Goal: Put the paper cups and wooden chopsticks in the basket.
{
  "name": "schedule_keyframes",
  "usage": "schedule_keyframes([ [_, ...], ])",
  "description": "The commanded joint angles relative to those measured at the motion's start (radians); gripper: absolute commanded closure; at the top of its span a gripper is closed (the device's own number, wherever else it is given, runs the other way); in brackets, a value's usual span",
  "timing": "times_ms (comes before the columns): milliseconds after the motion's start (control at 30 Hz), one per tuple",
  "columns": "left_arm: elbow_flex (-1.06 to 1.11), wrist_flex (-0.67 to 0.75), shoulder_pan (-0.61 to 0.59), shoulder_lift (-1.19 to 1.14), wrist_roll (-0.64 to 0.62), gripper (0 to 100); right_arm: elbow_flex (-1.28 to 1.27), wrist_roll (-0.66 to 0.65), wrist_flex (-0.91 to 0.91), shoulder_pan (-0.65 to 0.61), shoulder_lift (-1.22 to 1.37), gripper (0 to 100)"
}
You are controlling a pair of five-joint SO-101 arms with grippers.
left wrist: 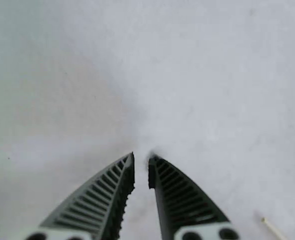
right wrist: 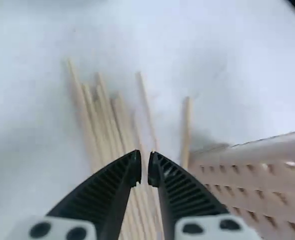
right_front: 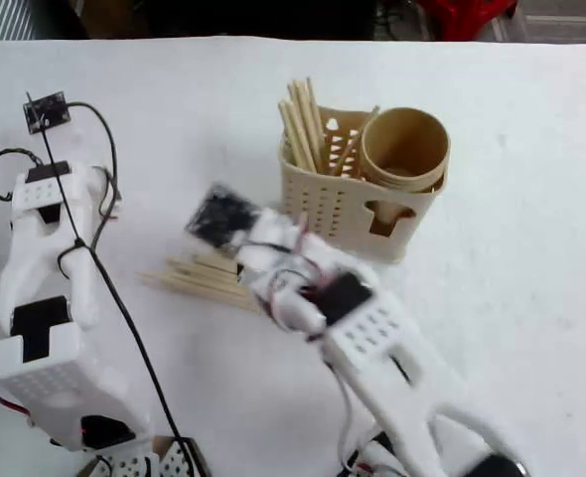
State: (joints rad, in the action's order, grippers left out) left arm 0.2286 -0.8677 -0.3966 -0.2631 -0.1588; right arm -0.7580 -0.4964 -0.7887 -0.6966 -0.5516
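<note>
- The basket [right_front: 343, 204] stands upright on the white table [right_front: 512, 298]. Stacked paper cups [right_front: 404, 149] sit in one end of it, and a bundle of wooden chopsticks [right_front: 303, 124] stands in the other end.
- The loose chopsticks [right_front: 199, 278] lie flat on the table, just beside the basket's wall.
- The right gripper [right wrist: 143, 164] hangs over the loose chopsticks. Its jaws are drawn together to a slit and grasp nothing.
- The left gripper [left wrist: 141, 162] is over bare table, well apart from the basket. Its jaws are likewise clenched and empty.
</note>
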Motion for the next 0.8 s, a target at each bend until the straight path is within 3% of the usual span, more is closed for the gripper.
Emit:
schedule_keyframes([
  [0, -0.006, 0.014, -0.012, 0.005, 0.012, 93, 0.018, -0.098, 0.024, -0.07, 0.239, 95.3],
  [300, -0.006, 0.025, -0.033, 0.005, 0.012, 93, 0.017, -0.236, 0.07, -0.085, 0.461, 95.3],
  [767, -0.005, 0.017, -0.035, 0.005, 0.012, 93, 0.035, -0.238, 0.113, -0.082, 0.532, 96.1],
])
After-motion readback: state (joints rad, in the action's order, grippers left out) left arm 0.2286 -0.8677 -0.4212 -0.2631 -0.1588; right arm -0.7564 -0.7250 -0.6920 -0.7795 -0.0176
